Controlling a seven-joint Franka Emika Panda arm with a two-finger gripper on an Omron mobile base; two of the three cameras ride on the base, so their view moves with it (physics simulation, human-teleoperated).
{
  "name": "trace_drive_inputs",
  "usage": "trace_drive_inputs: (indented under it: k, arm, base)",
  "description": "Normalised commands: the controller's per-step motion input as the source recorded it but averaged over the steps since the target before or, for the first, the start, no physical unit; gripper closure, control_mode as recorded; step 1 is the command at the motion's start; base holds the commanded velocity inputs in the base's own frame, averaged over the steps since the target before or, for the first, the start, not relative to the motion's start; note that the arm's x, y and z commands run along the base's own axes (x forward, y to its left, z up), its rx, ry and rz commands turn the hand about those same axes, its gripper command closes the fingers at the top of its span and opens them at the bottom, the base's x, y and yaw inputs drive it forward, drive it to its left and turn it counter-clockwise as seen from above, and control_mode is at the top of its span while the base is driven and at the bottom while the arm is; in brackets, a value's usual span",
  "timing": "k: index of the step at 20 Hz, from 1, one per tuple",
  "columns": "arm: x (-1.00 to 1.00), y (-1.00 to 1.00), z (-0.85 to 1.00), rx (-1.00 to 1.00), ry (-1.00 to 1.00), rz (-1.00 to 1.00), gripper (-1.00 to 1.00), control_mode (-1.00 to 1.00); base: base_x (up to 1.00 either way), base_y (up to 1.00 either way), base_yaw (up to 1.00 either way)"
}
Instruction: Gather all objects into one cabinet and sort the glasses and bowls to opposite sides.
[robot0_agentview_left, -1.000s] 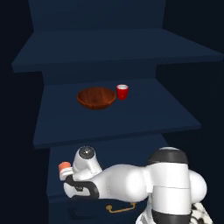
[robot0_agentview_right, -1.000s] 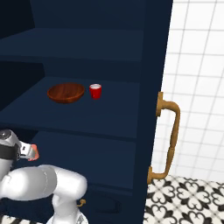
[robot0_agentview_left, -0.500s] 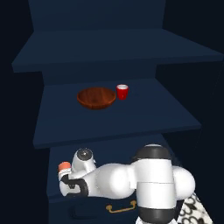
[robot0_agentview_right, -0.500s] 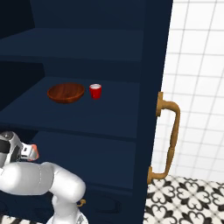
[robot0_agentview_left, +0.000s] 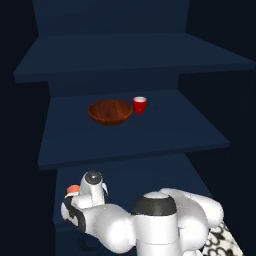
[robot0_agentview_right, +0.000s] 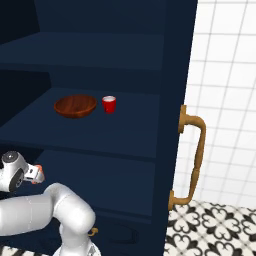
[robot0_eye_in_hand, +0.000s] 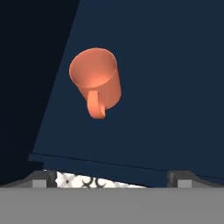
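The wooden bowl (robot0_agentview_left: 110, 111) (robot0_agentview_right: 75, 105) and the red cup (robot0_agentview_left: 139, 105) (robot0_agentview_right: 109, 104) stand side by side on the middle shelf of the navy cabinet (robot0_agentview_left: 150, 135) (robot0_agentview_right: 172, 75), with the cup to the bowl's right. On the lower shelf stands the salmon-orange cup (robot0_eye_in_hand: 96, 81), its handle turned toward the hand. It peeks out behind the hand (robot0_agentview_left: 73, 189) (robot0_agentview_right: 38, 173). My gripper (robot0_eye_in_hand: 111, 178) is open, its fingertips (robot0_eye_in_hand: 43, 177) short of the cup with nothing between them.
The cabinet's open door with a brass handle (robot0_agentview_right: 195, 160) stands to the right, before a white tiled wall (robot0_agentview_right: 227, 75). A patterned floor (robot0_agentview_right: 215, 230) lies below. The upper shelf (robot0_agentview_left: 130, 60) is bare.
The hand stays almost in place by the salmon-orange cup. The arm's elbow has swung to the left. The bowl and red cup have not moved.
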Motion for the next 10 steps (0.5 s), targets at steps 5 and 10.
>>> trace_drive_inputs:
  k: [5,10]
  arm:
    - [0.19,0.17,-0.15,0.00,0.00,-0.02,-1.00,-1.00]
    - [0.26,0.23,-0.17,0.00,0.00,-0.02,-1.00,-1.00]
  base:
    - [0.00,0.00,0.00]
    - [0.00,0.00,0.00]
